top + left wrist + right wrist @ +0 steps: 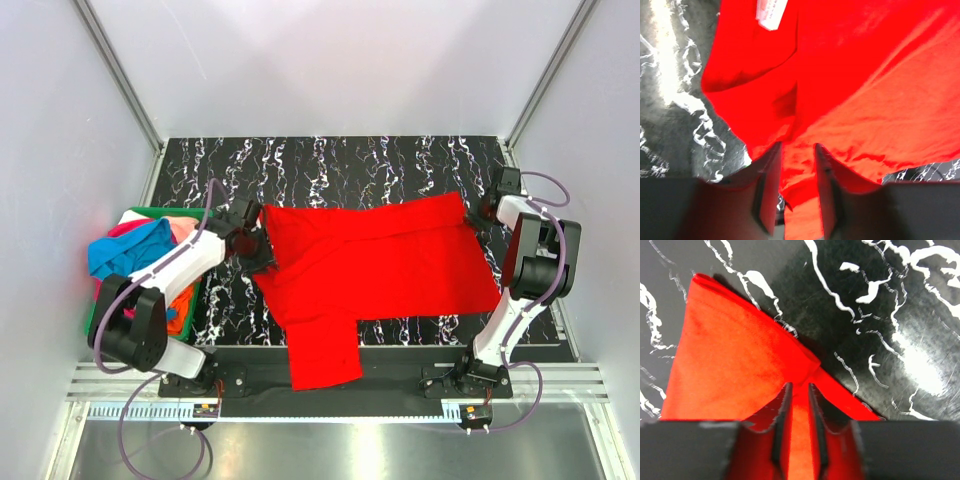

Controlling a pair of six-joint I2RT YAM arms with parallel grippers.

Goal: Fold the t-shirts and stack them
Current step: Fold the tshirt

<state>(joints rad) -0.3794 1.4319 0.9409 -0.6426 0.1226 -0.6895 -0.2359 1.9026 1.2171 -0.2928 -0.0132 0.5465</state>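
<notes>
- Table [350,170], one: black top veined in white, carrying the items below.
- Red t-shirt [380,260], one: spread flat across the middle of the table, from the left-centre to near the right edge. One flap runs over the near edge. The far right corner is doubled over into a pointed fold, as the right wrist view [730,365] shows.
- Label [771,12], one: white, sewn on the red t-shirt [865,75], seen at the top of the left wrist view. Its print is too blurred to read.
- Green bin [145,211], one: at the left edge of the table, beside the left arm.
- T-shirts heaped in the bin, several colours, among them one blue [125,250] on top, one pink [185,228] at the far side, one orange [180,305] at the near side. How many garments each colour makes cannot be told.
- Left gripper [252,247], one: at the left edge of the red shirt. In its wrist view [797,150] the two fingers [767,185] stand clearly parted with red cloth lying in the gap, not clamped.
- Right gripper [482,212], one: at the far right corner of the red shirt, near the right edge of the table. In its wrist view [799,387] the two fingers [782,420] stand a narrow gap apart, and red cloth fills that gap. Whether they pinch it cannot be told.
- Arms, two: one based at each end of the near edge.
</notes>
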